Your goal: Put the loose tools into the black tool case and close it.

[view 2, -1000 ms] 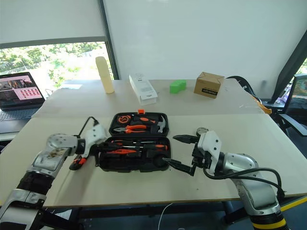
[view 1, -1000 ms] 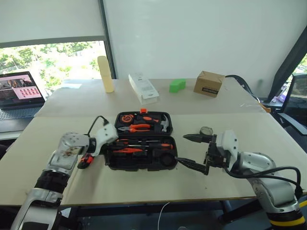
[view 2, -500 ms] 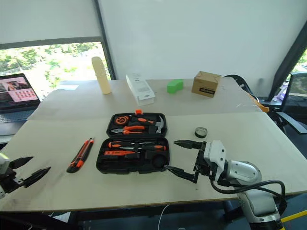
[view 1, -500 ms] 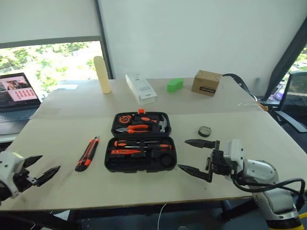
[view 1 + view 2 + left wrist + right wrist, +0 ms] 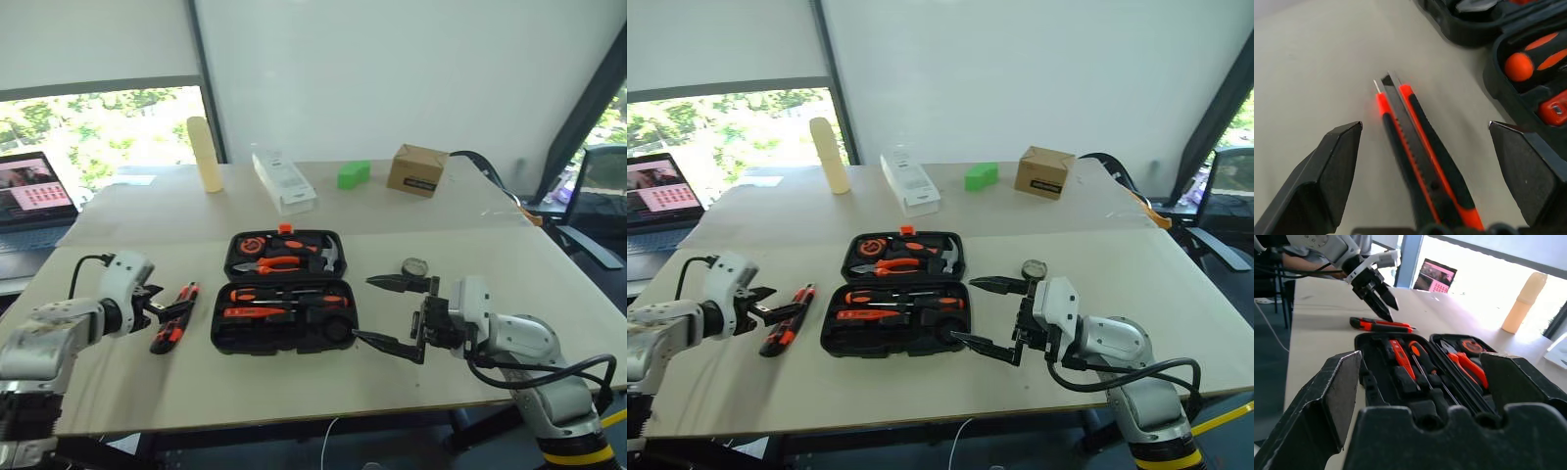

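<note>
Fingers of the left hand (image 5: 1425, 147) stand apart, straddling the utility knife (image 5: 1420, 161); right hand (image 5: 396, 313) gapes beside the black tool case (image 5: 284, 318).

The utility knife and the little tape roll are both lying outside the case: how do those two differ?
The utility knife is long, slim and orange-and-black; the tape roll is small, round and dark. The knife lies to the left of the black tool case, the roll to its right. The left pincer stands open at the knife, a finger on either side; the right pincer, also open, is beside the case, nearer than the roll. Both rest loose on the table.
</note>
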Tool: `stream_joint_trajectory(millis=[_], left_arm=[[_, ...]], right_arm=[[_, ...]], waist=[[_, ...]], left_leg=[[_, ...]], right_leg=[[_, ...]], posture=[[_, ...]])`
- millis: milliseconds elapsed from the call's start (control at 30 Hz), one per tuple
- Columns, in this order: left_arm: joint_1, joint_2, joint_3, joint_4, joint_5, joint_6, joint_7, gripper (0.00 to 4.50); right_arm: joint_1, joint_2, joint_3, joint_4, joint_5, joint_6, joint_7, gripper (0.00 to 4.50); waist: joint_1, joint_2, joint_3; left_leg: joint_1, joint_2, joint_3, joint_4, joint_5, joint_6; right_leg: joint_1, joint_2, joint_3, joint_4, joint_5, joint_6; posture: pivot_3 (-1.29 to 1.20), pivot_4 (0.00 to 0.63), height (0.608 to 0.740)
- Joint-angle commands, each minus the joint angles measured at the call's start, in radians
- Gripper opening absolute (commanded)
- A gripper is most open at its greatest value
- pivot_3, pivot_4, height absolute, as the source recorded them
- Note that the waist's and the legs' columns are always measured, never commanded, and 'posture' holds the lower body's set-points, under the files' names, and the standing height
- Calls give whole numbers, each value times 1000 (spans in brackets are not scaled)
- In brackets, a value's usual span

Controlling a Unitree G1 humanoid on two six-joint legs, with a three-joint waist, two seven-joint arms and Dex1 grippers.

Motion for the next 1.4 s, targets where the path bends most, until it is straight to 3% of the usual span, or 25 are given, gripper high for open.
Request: stream_joint_trajectory(millis=[33, 233, 267, 333, 500, 633, 700, 767, 900, 1000, 1400], left_arm=[[-8, 0, -36, 9, 42, 61, 61, 3869], [22, -5, -26, 24, 48, 61, 92, 1838], [15, -14, 1, 36, 37, -10, 77, 1578], [-9, -36, 58, 64, -1, -123, 41, 1529], [-67, 16, 94, 73, -120, -435, -342, 1529], [-126, 69, -44, 2, -149, -438, -570, 1529], [-165, 49, -182, -41, -69, -525, -640, 1529], [-201, 9, -279, -65, -11, -530, -627, 1529], [-232, -50, -358, -54, 44, -520, -596, 1529], [-225, -42, -432, 12, 162, -601, -581, 1529], [-218, -56, -465, 40, 215, -598, -609, 1529]], right_arm=[[-21, -2, -13, -40, 13, 11, -21, 4500], [-17, -12, -32, -49, 22, 27, -34, 4500], [-17, -15, -36, -48, 22, 28, -35, 4500], [-14, -19, -42, -48, 23, 29, -38, 4500], [5, -33, -52, -60, 29, 35, -44, 4500], [14, -38, -58, -63, 32, 40, -44, 4500], [16, -36, -57, -65, 28, 41, -48, 4500], [17, -32, -54, -71, 25, 43, -57, 4500], [27, -30, -53, -92, 26, 51, -74, 4500], [40, -33, -61, -106, 28, 54, -86, 4500], [57, -35, -72, -113, 24, 50, -107, 4500]], waist=[[-2, 0, 0], [4, 0, 0], [4, 0, 0], [7, 0, 0], [17, -1, 1], [21, -1, 1], [23, -1, 1], [25, 0, 1], [13, -1, 1], [5, -1, 1], [14, 0, 1]], left_leg=[[-2, -1, 0, 0, 0, -1], [-4, -1, 1, 1, -1, 0], [-4, -1, 1, 1, -1, 1], [-4, -1, 1, 1, -1, 1], [-6, 0, 1, 1, 0, 0], [-5, -1, 1, 1, -1, 0], [-5, -1, 1, 2, -1, 1], [-5, -1, 1, 2, -1, 1], [-6, 0, 3, 2, -1, 1], [-6, 0, 3, 1, -1, 1], [-5, 0, 3, 3, -2, 4]], right_leg=[[-3, 0, 0, 0, 0, 0], [-5, -1, 1, -1, 0, -1], [-6, -1, 1, -1, 1, -1], [-6, 0, 1, -1, 1, -2], [-6, -1, -1, -1, 3, -5], [-5, -1, -1, -3, 4, -4], [-5, -1, -1, -4, 4, -3], [-4, -1, -1, -4, 4, -3], [-5, 0, 0, -4, 4, -2], [-6, 2, 0, -4, 4, -2], [-4, 1, 0, -3, 5, -2]], posture=[[0, 150, 740], [0, 150, 740], [0, 150, 740], [0, 150, 740], [0, 150, 740], [0, 150, 740], [0, 150, 740], [0, 150, 740], [0, 150, 740], [0, 150, 740], [0, 150, 740]])
